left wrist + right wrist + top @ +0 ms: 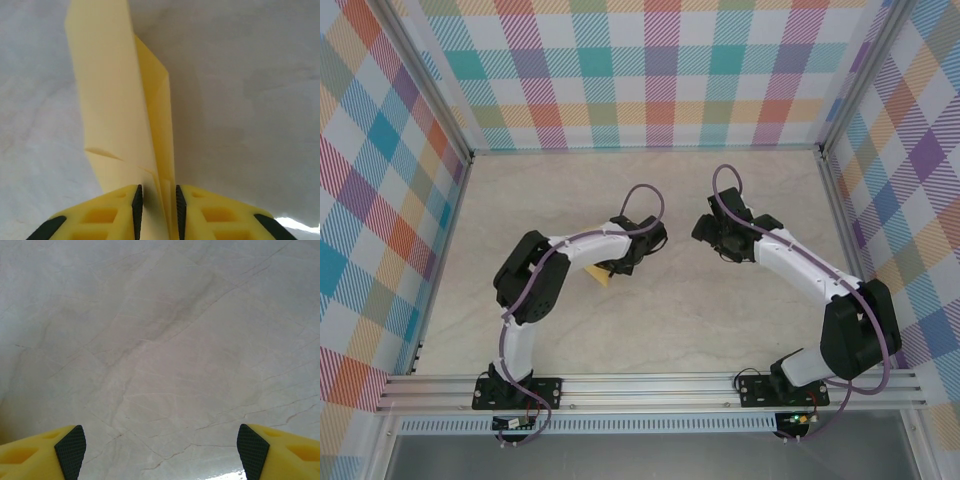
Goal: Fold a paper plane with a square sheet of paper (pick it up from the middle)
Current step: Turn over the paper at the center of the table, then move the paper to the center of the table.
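Note:
The yellow paper [115, 100] is folded into a narrow, long shape with a raised centre fold [159, 100] and one flat wing lying on the table. In the top view a corner of the paper [599, 273] shows from under the left arm. My left gripper [157, 207] [626, 262] straddles the raised fold. Its jaws stand a narrow gap apart; the paper layers lean against the right pad [179, 205], and a dark gap separates them from the left pad [136, 205]. My right gripper [160, 447] [716, 238] hovers wide open over bare table, to the right of the paper.
The marble-patterned table [670, 320] is walled by checked panels on the left [380, 200], back [650, 70] and right [910, 180]. An aluminium rail [650, 390] carrying both arm bases runs along the near edge.

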`<state>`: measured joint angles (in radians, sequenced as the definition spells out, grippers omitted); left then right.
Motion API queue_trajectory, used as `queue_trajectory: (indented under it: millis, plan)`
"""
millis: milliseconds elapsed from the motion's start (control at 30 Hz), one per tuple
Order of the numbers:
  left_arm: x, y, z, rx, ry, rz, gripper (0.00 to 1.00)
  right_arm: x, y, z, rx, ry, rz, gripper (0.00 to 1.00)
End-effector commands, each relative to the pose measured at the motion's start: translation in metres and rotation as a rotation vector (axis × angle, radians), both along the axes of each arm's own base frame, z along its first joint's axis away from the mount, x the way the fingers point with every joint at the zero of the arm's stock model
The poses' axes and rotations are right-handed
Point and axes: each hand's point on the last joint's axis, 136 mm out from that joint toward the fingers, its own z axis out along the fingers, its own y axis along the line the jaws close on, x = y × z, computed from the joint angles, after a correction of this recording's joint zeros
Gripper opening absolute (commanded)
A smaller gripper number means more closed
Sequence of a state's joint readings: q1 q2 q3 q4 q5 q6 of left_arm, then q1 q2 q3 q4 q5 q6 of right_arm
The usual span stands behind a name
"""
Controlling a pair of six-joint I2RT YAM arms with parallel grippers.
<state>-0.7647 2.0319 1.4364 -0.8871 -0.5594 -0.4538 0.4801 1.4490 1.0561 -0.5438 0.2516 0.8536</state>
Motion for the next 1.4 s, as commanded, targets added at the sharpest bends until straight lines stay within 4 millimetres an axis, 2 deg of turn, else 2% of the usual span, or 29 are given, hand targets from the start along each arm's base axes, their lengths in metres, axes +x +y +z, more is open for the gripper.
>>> queue_trajectory:
  millis: [0, 100, 200, 300, 367, 467, 567, 633, 733, 833, 933, 1033, 1367]
  plan:
    - [-0.005, -0.027, 0.009, -0.198, 0.028, -0.026, 0.36, -0.005, -0.005, 0.001, -0.012, -0.001, -0.004, 0.80]
    - [-0.011, -0.032, 0.025, -0.392, 0.045, -0.025, 0.46, -0.004, 0.001, 0.002, 0.001, -0.006, 0.032, 0.80]
    - [-0.011, -0.027, 0.050, -0.600, 0.029, 0.001, 0.55, 0.000, 0.019, 0.003, 0.058, -0.017, 0.113, 0.80]
    - [-0.009, -0.003, 0.069, -0.750, -0.010, 0.087, 0.63, 0.006, 0.056, 0.003, 0.133, -0.015, 0.230, 0.79]
    - [-0.007, 0.023, 0.072, -0.809, -0.046, 0.171, 0.69, 0.006, 0.094, 0.002, 0.166, -0.007, 0.328, 0.77]
    - [-0.006, 0.062, 0.065, -0.845, -0.071, 0.315, 0.72, -0.002, 0.159, 0.000, 0.213, 0.022, 0.478, 0.75]
    - [-0.010, 0.089, 0.053, -0.907, -0.075, 0.434, 0.74, -0.018, 0.221, -0.006, 0.260, 0.053, 0.616, 0.70]
    - [-0.013, 0.102, 0.044, -0.941, -0.081, 0.504, 0.76, -0.029, 0.252, -0.011, 0.290, 0.073, 0.685, 0.69]
    - [-0.018, 0.119, 0.034, -0.951, -0.090, 0.586, 0.78, -0.039, 0.283, -0.024, 0.327, 0.119, 0.748, 0.67]
    - [-0.021, 0.133, 0.029, -0.962, -0.113, 0.654, 0.81, -0.046, 0.306, -0.037, 0.331, 0.163, 0.797, 0.65]
    - [-0.023, 0.145, 0.027, -0.959, -0.135, 0.703, 0.84, -0.047, 0.313, -0.055, 0.273, 0.200, 0.796, 0.64]
    - [-0.025, 0.150, 0.026, -0.957, -0.151, 0.723, 0.85, -0.043, 0.307, -0.072, 0.211, 0.220, 0.786, 0.64]
    - [-0.021, 0.142, 0.032, -0.994, -0.139, 0.654, 0.89, -0.048, 0.279, -0.103, 0.042, 0.265, 0.857, 0.64]
